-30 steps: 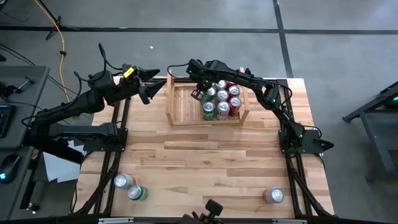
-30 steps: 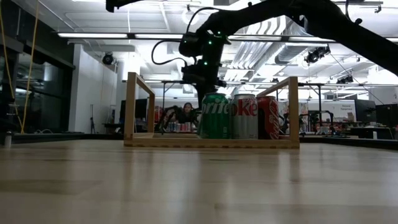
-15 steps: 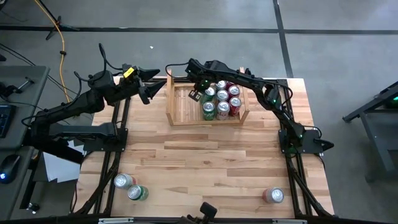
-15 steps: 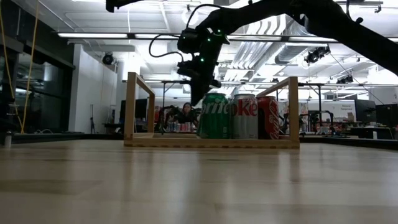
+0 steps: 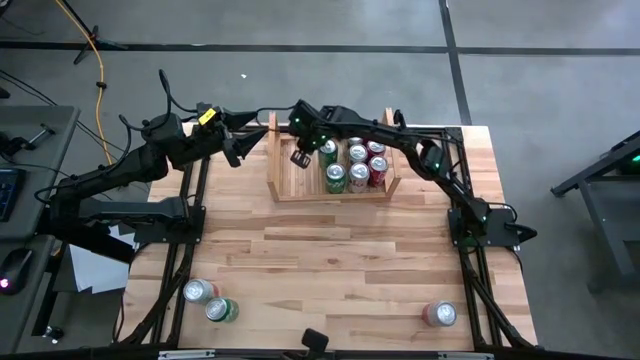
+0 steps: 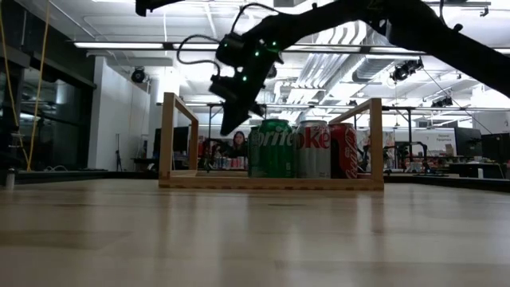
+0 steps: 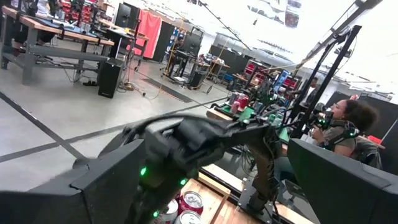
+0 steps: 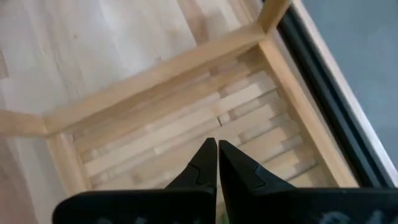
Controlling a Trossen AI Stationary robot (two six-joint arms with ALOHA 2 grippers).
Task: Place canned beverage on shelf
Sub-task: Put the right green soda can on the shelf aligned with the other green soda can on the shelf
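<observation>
Cans half-hidden in shelf [image 5: 283, 182], right tool [image 5: 299, 158] pinched together above slats, left tool [image 5: 236, 150] apart.

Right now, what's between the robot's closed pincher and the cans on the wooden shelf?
Nothing: in the high view, only bare slats of the shelf separate the right gripper from the cans.

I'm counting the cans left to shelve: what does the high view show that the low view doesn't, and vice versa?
Only the high view shows three loose cans near the table's front edge: two at front left and one at front right, plus the waiting left tool. Only the low view shows can labels and a person behind. Both show the shelf with its cans and the shut right tool above it.
</observation>
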